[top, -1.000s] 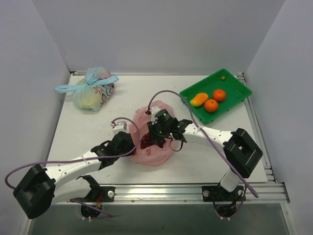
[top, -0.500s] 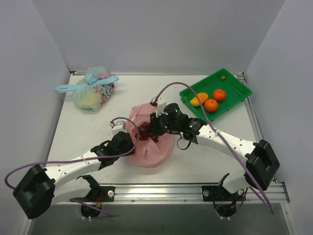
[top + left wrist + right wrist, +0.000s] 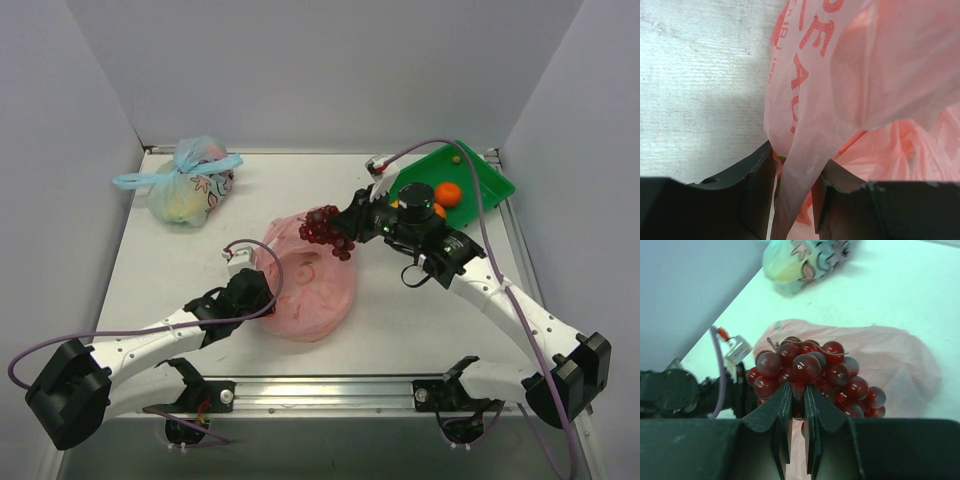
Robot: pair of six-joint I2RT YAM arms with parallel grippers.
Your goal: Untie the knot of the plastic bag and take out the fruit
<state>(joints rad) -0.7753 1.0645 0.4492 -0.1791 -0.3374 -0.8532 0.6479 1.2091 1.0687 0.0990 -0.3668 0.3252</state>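
The pink bag [image 3: 305, 290] lies mid-table, between the two arms. No knot is visible in any view, so the bag is judged to be already untied. A fold of its film is pinched between the closed jaws of the left claw [image 3: 792, 200] at the bag's near-left edge.

The right claw [image 3: 797, 407] is clamped on the grape bunch [image 3: 810, 372]. The bunch is held in the air above the bag's far edge, between the bag and the green tray [image 3: 497, 180], and is not yet set down. Two oranges [image 3: 449, 193] are seen in the tray, partly hidden by the right arm.

A rounded shape is seen through the film. Whether fruit is left inside cannot be told.

A second, blue-tied bag [image 3: 190, 190] lies well apart at the far left. No obstacle is judged to stand between the grapes and the tray.
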